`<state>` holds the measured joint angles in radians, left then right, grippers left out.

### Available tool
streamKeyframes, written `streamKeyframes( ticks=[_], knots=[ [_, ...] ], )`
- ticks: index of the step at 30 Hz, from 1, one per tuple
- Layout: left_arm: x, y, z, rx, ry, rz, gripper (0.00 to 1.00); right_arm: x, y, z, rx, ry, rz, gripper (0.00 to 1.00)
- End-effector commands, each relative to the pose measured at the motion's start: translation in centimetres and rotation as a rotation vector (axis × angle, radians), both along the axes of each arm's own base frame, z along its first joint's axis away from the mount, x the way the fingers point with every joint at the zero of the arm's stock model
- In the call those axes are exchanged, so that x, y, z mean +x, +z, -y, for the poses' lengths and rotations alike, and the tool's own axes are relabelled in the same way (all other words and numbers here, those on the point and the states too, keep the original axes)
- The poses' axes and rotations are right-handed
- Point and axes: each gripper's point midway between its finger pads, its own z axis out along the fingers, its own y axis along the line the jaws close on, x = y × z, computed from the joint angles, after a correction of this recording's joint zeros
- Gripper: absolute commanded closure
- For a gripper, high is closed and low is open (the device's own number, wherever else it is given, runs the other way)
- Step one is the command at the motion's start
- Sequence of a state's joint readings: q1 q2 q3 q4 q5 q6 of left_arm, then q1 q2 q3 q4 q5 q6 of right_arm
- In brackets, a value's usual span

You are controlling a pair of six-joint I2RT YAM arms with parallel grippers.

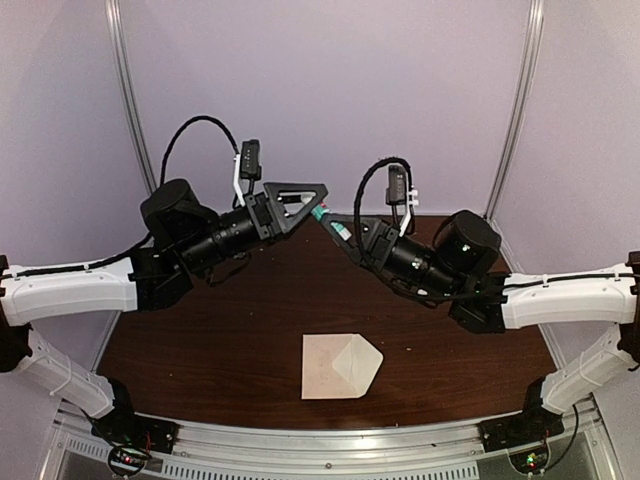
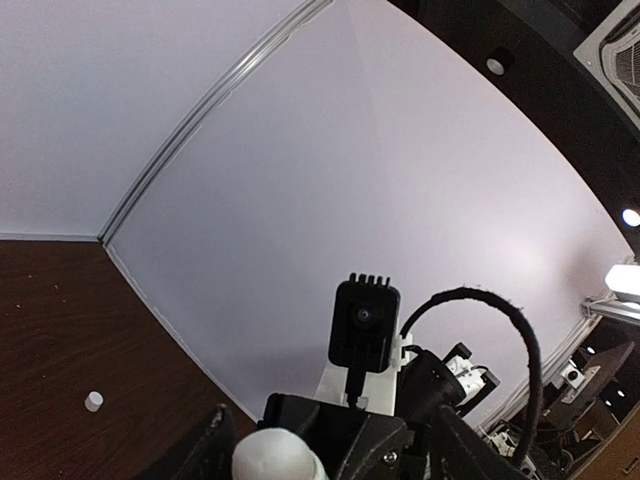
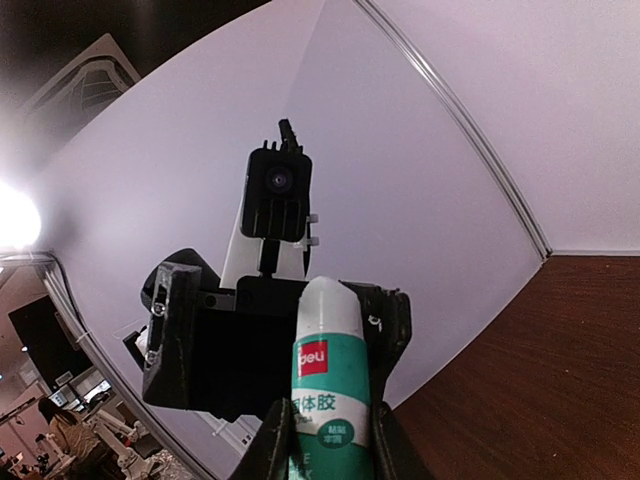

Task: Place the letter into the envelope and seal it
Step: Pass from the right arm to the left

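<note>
Pale paper envelope [image 1: 335, 368], pointed flap open, lies on the dark wood-grain surface [image 1: 200, 350]. Right end effector [image 3: 328, 450] pinches a cylindrical glue stick [image 3: 325, 370]; left end effector [image 1: 303, 206] is spread.

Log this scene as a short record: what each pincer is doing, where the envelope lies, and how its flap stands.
Left pincer: raised above the table, open, fingers either side of the glue stick's white end; contact unclear
Right pincer: raised, shut on the glue stick, which points toward the left pincer
Envelope: flat on the table near the front edge, flap open and pointing toward the right arm's side, neither pincer near it
Small white piece: loose on the table, too small to identify
</note>
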<state>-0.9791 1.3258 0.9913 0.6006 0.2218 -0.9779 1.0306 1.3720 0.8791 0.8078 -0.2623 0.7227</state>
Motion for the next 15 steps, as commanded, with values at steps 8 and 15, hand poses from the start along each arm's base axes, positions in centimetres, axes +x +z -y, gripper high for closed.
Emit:
streamKeyframes(
  ticks=[8,15],
  knots=[
    [-0.33,1.52,0.0,-0.071,-0.019,0.003,0.53,-0.21,1.41,-0.58,0.033,0.002,0.02,0.99],
    [-0.24,0.93,0.46,-0.062,-0.032,-0.014,0.72,0.09,1.11,-0.6,0.03,-0.011,0.008,0.98]
  ],
)
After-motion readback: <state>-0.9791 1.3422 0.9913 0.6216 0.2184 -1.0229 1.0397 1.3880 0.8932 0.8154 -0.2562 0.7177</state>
